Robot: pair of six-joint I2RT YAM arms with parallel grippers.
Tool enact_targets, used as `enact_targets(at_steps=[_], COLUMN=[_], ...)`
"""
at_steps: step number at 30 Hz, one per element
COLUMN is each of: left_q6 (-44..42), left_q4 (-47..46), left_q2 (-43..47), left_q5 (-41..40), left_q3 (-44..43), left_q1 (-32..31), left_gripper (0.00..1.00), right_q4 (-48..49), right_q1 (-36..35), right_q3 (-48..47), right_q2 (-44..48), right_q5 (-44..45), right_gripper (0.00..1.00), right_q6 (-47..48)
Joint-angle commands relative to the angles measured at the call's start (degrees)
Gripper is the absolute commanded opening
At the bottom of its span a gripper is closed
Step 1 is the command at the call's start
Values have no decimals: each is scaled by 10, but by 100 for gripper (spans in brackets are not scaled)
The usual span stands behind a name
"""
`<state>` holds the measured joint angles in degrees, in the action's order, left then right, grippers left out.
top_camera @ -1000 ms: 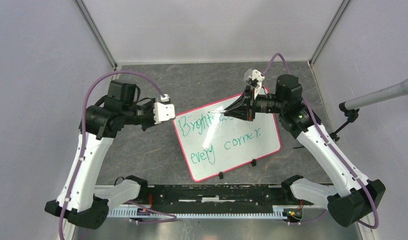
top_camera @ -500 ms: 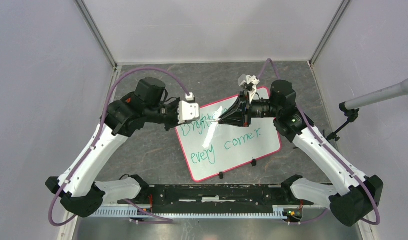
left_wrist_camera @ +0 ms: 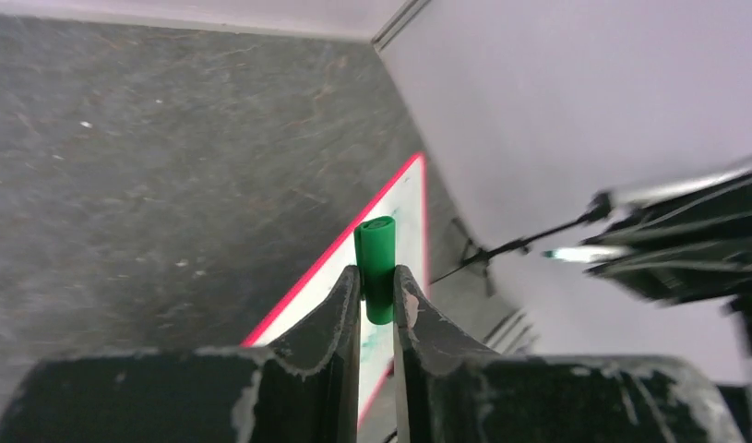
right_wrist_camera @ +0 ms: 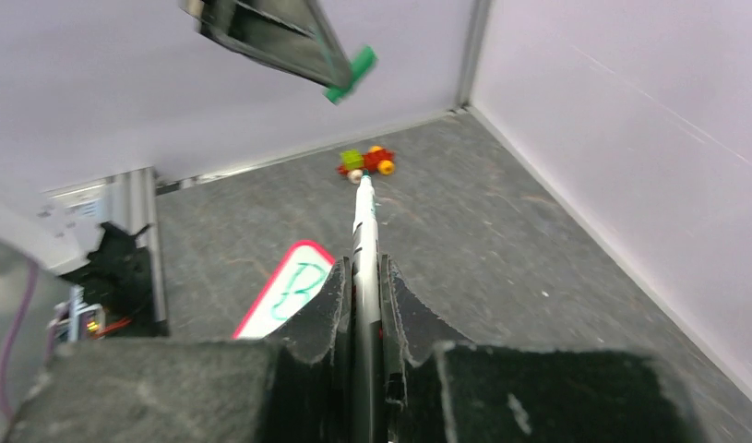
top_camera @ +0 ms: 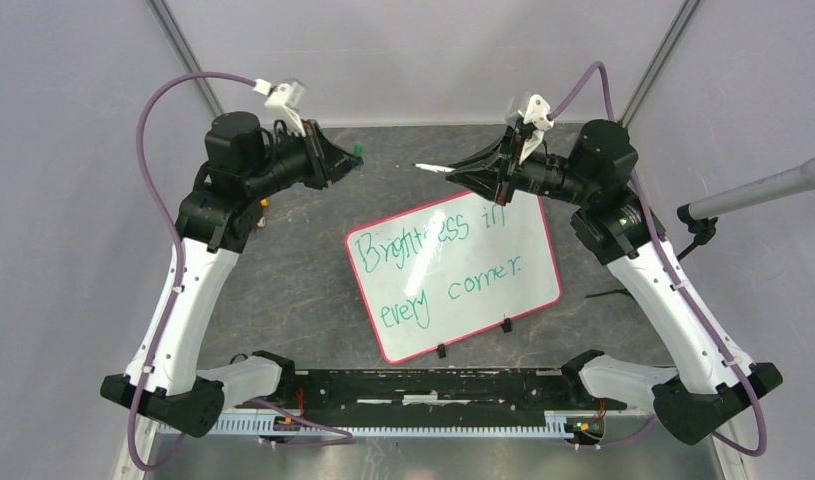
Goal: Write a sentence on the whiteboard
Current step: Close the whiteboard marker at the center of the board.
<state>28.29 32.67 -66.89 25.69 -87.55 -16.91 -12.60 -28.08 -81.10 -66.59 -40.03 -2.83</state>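
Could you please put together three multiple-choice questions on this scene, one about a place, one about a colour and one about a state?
1. Where is the whiteboard?
A. Flat on the table.
B. Held up in the air.
C. Leaning on the back wall.

2. What colour is the sentence?
A. Red.
B. Black.
C. Green.

3. What state is the right gripper in?
A. Open and empty.
B. Shut on the marker.
C. Shut on a sponge.

Answers: 1 A, the top view shows it lying on the dark surface. 2 C, both handwritten lines are green. 3 B, the right wrist view shows it clamped on the marker's barrel, while the green cap sits in the left gripper.
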Motion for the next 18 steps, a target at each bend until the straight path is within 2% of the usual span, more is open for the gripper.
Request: enact_targets(at_steps=[1, 3, 5, 7, 10, 14, 18], left_q6=[345, 444, 431, 461, 526, 559, 594], left_q4=[-146, -193, -191, -210, -233, -225, -249], left_q2=[15, 21, 19, 22, 27, 29, 25], left_q5=[68, 90, 86, 78, 81, 80, 74], left_q3=[52, 91, 80, 93, 122, 140, 150], left_q1=[52, 67, 67, 75, 79, 79, 78], left_gripper=[2, 2, 2, 3, 2, 2, 2], right_q4=[-15, -50, -44, -14, 85, 198, 345], right_q1=[-12, -14, -21, -48, -122, -211, -326], right_q3=[-28, -56, -45, -16, 61, 124, 192], right_q2=[-21, -33, -27, -2, 43, 56, 39], right_q5=[131, 185, 221, 267, 375, 506, 641], right_gripper=[0, 0, 0, 0, 0, 0, 0], right_q6=[36, 78, 132, 190, 280, 406, 598])
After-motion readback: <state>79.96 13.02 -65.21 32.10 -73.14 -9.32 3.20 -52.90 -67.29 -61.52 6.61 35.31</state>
